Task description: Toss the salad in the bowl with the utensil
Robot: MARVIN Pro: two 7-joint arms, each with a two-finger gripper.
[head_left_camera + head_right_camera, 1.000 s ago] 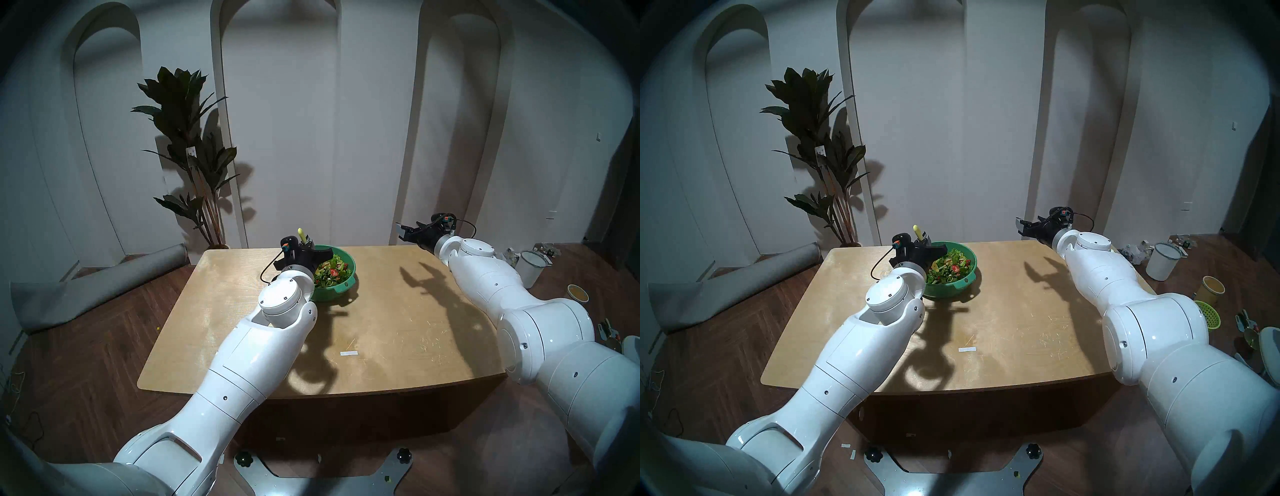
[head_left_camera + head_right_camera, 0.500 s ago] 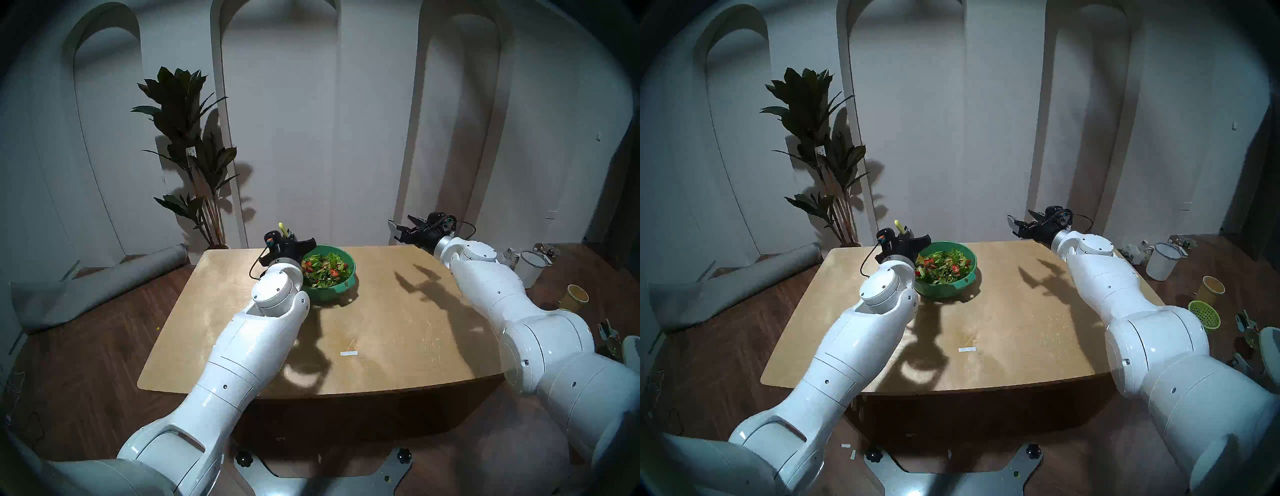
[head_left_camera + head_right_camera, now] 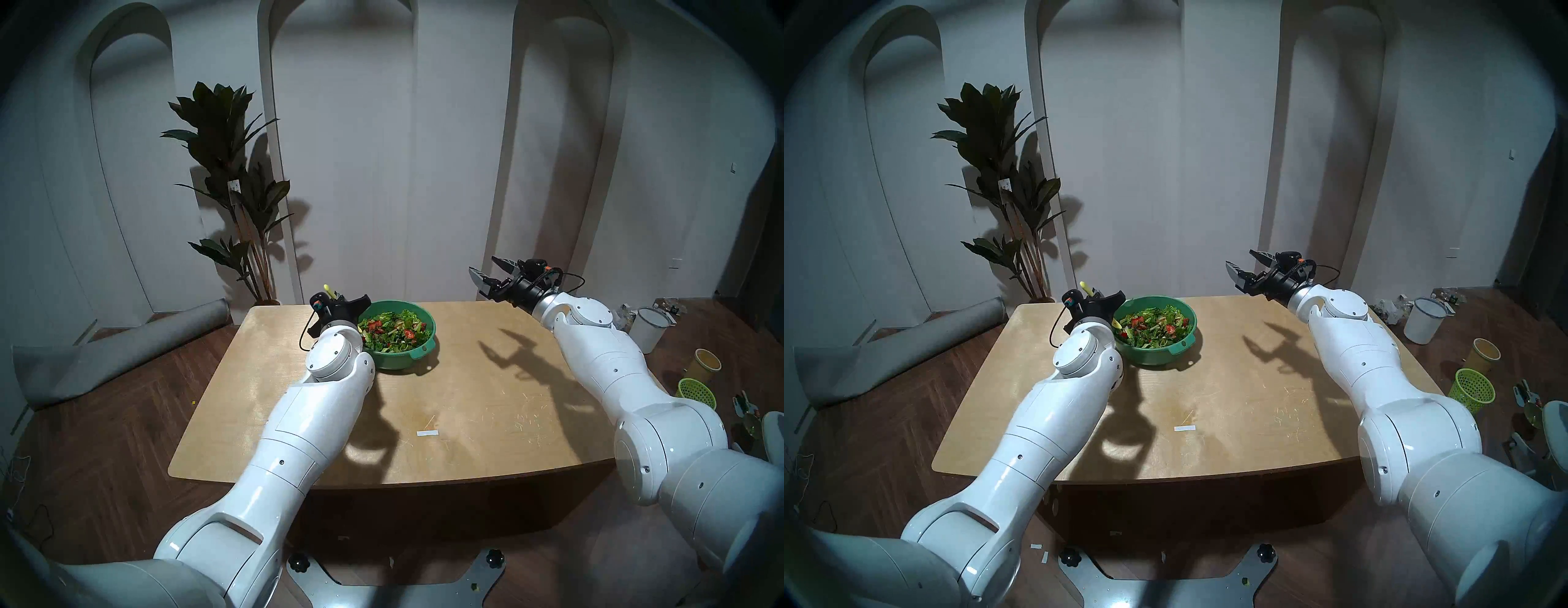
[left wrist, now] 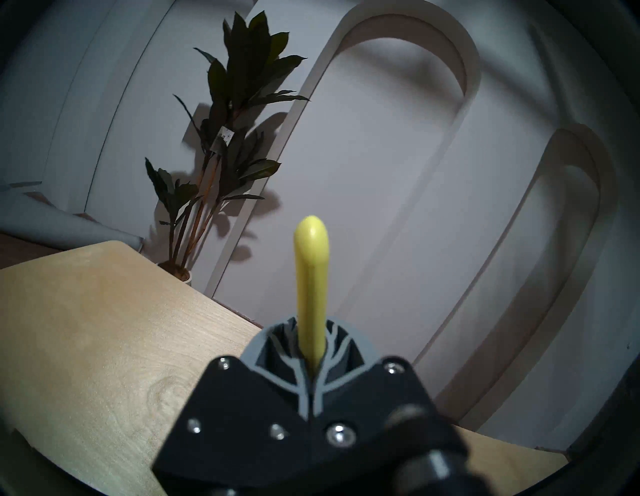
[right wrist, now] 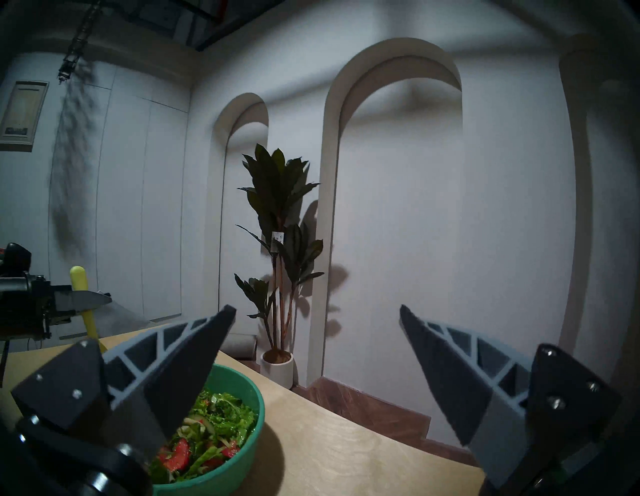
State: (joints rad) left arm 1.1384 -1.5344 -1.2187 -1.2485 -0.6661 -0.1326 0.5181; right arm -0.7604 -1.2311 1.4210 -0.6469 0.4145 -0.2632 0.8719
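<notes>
Nearest to the robot, the front part of the desk (image 3: pixel 466 424) is bare wood with light scratches and one small white strip (image 3: pixel 427 433).

Further in, toward the far left part of the desk, stands the bowl (image 3: pixel 413 361), filled with the salad (image 3: pixel 392 333) of green leaves and red tomato pieces. The left pincer (image 4: pixel 313 360) hangs at the bowl's left rim, closed on the utensil (image 4: pixel 311 277). It grips the handle near its top, so the rounded yellow end stands up above the fingers. In the right head view a yellow bit (image 3: pixel 1117 323) shows at the bowl's left inner edge; I judge that this is the working end, low in the salad or just at it, but I cannot tell for sure.

To toss well, I think the pincer should carry the utensil along the bowl's inner wall, go under the leaves and lift them toward the middle. The strokes should be short and low, so nothing goes over the rim. The bowl is not held, so a hard push on its wall could slide it.

Further right and higher, well apart from the bowl, the right pincer (image 3: pixel 488 274) hangs in the air, wide open and empty.
</notes>
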